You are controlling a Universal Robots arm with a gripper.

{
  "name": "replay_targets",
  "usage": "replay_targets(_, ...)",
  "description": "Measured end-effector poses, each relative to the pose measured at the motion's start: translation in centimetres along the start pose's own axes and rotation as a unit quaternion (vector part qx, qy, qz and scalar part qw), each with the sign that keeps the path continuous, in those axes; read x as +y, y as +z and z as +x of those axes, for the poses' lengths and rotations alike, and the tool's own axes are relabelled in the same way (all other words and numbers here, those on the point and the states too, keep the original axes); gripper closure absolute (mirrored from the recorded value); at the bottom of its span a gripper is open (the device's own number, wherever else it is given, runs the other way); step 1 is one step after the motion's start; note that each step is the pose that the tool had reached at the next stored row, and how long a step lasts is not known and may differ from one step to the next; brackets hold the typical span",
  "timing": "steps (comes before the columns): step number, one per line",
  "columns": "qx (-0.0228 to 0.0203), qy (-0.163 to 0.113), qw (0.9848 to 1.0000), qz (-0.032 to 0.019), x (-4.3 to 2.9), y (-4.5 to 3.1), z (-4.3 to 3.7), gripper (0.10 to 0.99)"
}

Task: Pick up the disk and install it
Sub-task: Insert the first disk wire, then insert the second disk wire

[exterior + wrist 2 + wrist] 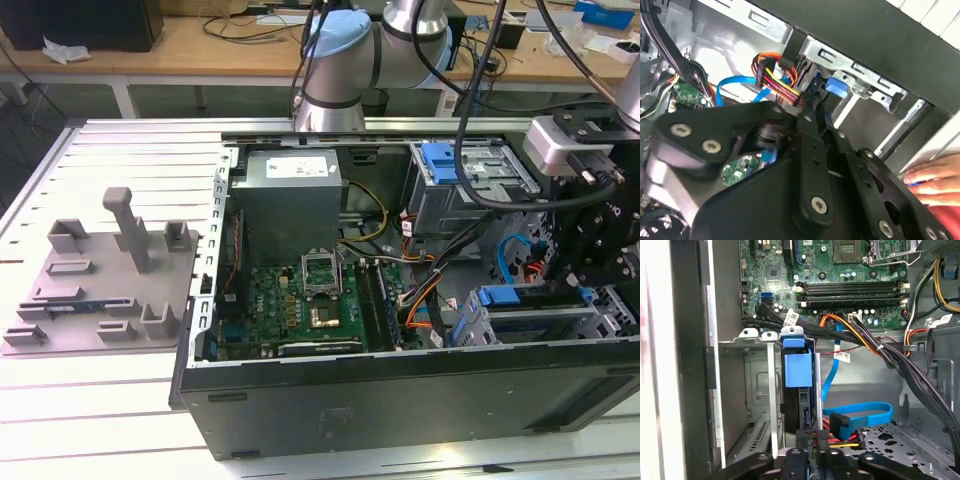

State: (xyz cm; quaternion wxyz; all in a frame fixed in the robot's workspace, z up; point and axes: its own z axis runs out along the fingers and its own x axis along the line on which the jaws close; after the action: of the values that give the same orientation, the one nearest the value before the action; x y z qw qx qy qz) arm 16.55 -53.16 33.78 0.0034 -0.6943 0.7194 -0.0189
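The robot arm (345, 60) reaches into the open computer case (400, 400), at the exterior view's right. Its gripper (812, 450) sits low over a metal cage (757, 390) near the case wall. The disk (798, 370) stands on its edge in a slot of that cage, with its blue frame and blue tab showing. It looks partly pushed in, though how deep it sits is hard to tell. The black fingers (805, 440) are close together on the disk's near end, but the gripper seems to be letting go of the disk. To do this step well, the disk should stay straight in its slot and slide along the rails, not tip sideways. The colored wires (850, 440) beside it should stay out of the way. The disk's long side runs away from the gripper toward the green board (840, 285). A hand (935, 177) rests on the table beyond the case.
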Motion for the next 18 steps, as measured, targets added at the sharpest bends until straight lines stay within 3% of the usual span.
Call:
replay_targets(3, 0.0005, 0.000, 1.0000, 0.0000, -0.02, -0.59, 0.01, 0.725)
replay_targets(6, 0.0006, 0.000, 1.0000, 0.0000, -0.05, -1.50, 0.03, 0.725)
replay_targets(8, 0.0006, 0.000, 1.0000, 0.0001, -0.10, -3.12, 0.06, 0.725)
replay_targets(18, 0.0008, 0.000, 1.0000, 0.0001, -0.10, -3.21, 0.06, 0.725)
